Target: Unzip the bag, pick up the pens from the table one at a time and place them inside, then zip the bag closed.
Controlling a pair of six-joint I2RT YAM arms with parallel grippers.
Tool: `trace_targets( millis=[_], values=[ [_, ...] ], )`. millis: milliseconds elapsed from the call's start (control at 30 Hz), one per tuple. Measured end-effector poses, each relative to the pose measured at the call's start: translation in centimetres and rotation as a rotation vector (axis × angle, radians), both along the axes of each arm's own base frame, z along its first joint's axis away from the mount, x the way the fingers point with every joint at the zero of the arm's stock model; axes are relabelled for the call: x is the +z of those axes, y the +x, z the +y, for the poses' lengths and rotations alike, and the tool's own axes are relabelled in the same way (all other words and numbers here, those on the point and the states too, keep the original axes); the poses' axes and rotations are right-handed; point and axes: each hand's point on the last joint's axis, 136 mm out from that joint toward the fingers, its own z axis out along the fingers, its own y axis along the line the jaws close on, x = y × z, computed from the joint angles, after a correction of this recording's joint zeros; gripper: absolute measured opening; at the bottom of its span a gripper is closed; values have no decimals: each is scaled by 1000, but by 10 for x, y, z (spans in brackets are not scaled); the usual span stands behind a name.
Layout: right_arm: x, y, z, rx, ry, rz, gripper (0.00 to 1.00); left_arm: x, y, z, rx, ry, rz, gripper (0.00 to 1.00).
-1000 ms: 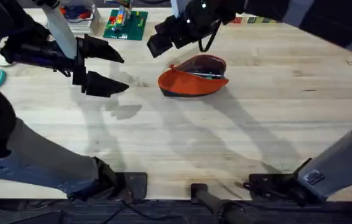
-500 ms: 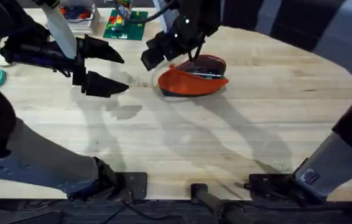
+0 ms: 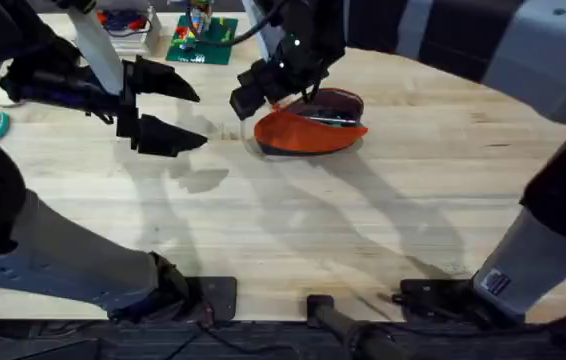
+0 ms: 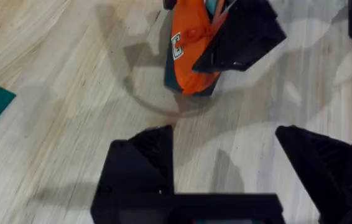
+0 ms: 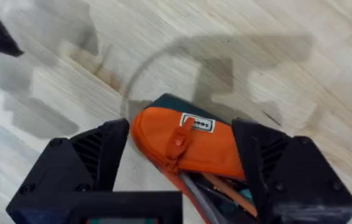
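The bag (image 3: pixel 309 124) is seen lying unzipped on the worktop (image 3: pixel 363 220). Its near end is straddled by the right gripper (image 5: pixel 179 152), fingers spread wide. The left gripper (image 3: pixel 168 112) is held apart, wide open.

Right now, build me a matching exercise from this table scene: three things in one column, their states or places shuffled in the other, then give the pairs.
Things:
1. bag
2. left gripper
3. right gripper

States or places:
A. open, over bare table to the side of the pouch
B. lying unzipped, contents visible inside
C. open, one finger on each side of the pouch's zipper end

Pairs: 1-B, 2-A, 3-C
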Motion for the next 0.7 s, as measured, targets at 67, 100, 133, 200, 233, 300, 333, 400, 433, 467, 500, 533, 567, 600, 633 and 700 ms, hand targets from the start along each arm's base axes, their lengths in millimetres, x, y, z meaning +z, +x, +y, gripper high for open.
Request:
trace_targets(
  millis=[67,100,133,200,233,300,333,400,433,467,500,533,567,600,633,700],
  values=[
    [-3,0,0,-1,-5,6,997,0,0,0,0,0,0,993],
    [-4,0,0,-2,-6,8,996,0,0,0,0,0,0,993],
    [-5,0,0,-2,-7,9,996,0,0,0,0,0,0,993],
    [-5,0,0,-4,-5,9,995,0,0,0,0,0,0,993],
    [-5,0,0,-4,-5,9,987,0,0,0,0,0,0,993],
    [-5,0,0,-5,-7,11,940,0,0,0,0,0,0,993],
    [-5,-1,-1,-5,-9,15,915,0,0,0,0,0,0,992],
    [-7,-4,-3,-8,-18,26,889,0,0,0,0,0,0,993],
    [-8,-5,-4,-9,-22,32,884,0,0,0,0,0,0,993],
    [-8,-6,-5,-9,-26,37,881,0,0,0,0,0,0,993],
    [-9,-7,-6,-9,-29,40,877,0,0,0,0,0,0,992],
    [-9,-7,-6,-10,-30,41,865,0,0,0,0,0,0,993],
    [-9,-7,-6,-11,-30,42,854,0,0,0,0,0,-1,993],
    [-9,-7,-6,-11,-30,42,843,0,0,0,0,0,0,993],
    [-9,-7,-6,-11,-30,42,839,0,0,0,0,0,-1,992],
    [-9,-7,-6,-11,-30,42,811,0,0,0,0,0,0,993]
  ],
)
